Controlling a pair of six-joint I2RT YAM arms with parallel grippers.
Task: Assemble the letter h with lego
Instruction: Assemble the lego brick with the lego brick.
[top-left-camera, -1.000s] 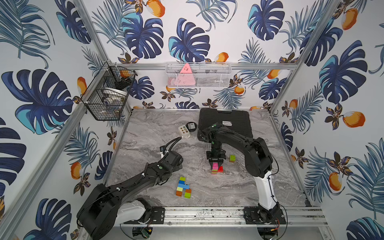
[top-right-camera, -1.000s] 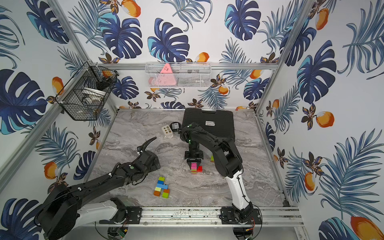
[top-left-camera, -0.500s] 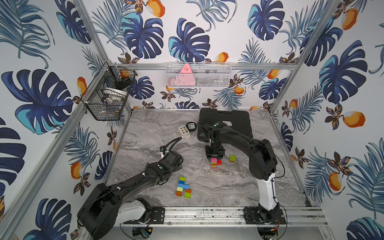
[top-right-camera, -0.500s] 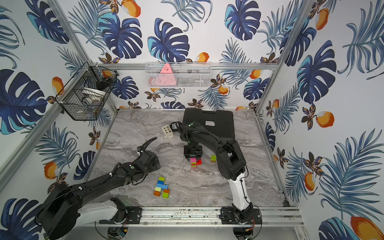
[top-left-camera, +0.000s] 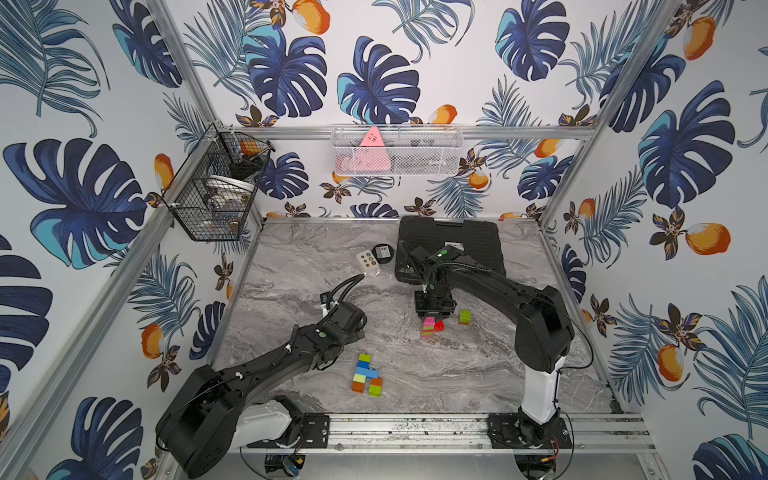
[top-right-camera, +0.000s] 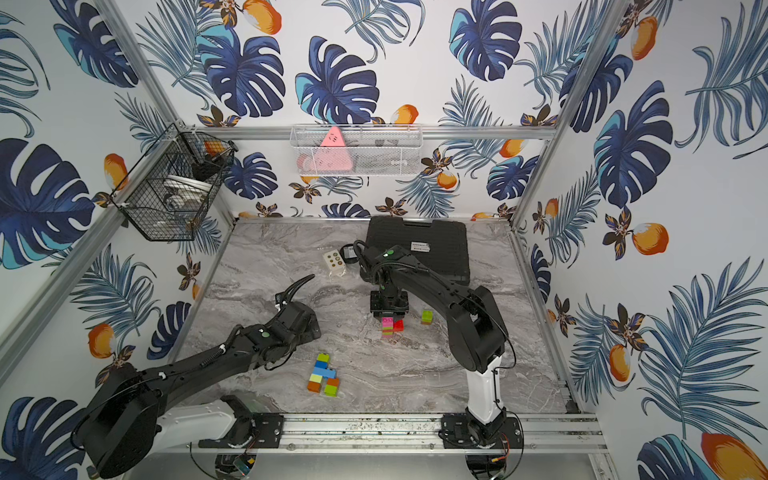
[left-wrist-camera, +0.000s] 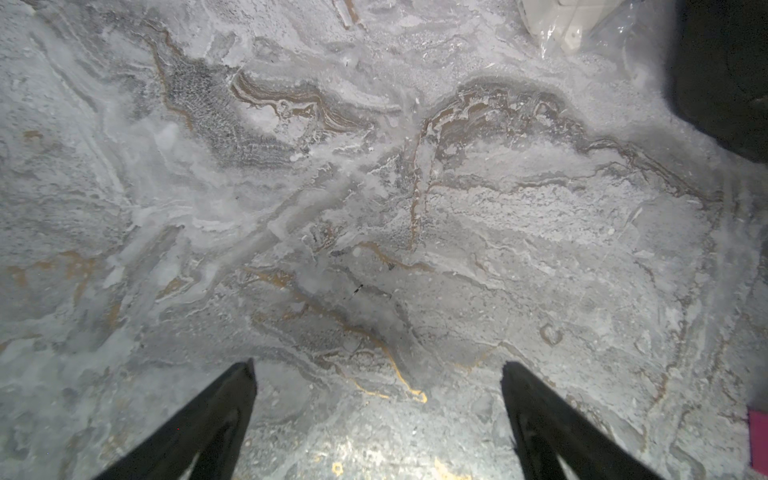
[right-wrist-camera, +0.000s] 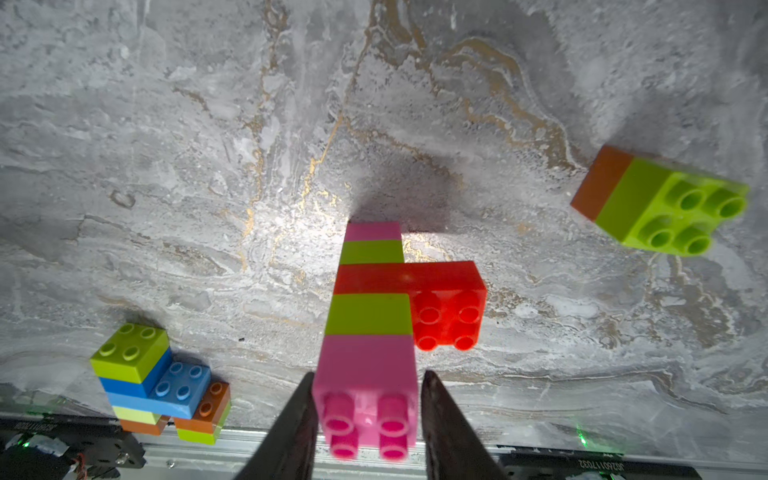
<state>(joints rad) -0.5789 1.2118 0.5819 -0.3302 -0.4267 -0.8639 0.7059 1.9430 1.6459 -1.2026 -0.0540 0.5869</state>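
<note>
In both top views the right arm rises from the front rail with its elbow high. Its forearm runs toward the back and the wrist is bent straight down, so the right pincer hangs over a small lego stack in the middle of the tabletop. The left arm lies low and long, stretched diagonally toward the centre, with its wrist dipped over bare surface. A lime-and-orange pair stands just beside the stack. A second lego cluster of lime, blue and orange sits nearer the rail.

Over to the left wrist view: the left pincer is spread wide. Between its two black tapered fingers there is only matte grey marble-pattern tabletop with rusty-gold veins.

Now the right wrist view: black wedge fingers flank the stack's top pink brick, glossy plastic with round hollow studs. Below it come lime, a longer red brick jutting out to one side, lime again, then pink at the base. One finger touches the pink side and the other shows a hairline gap, so it cannot be told whether the pincer is actually clamped on it.
</note>
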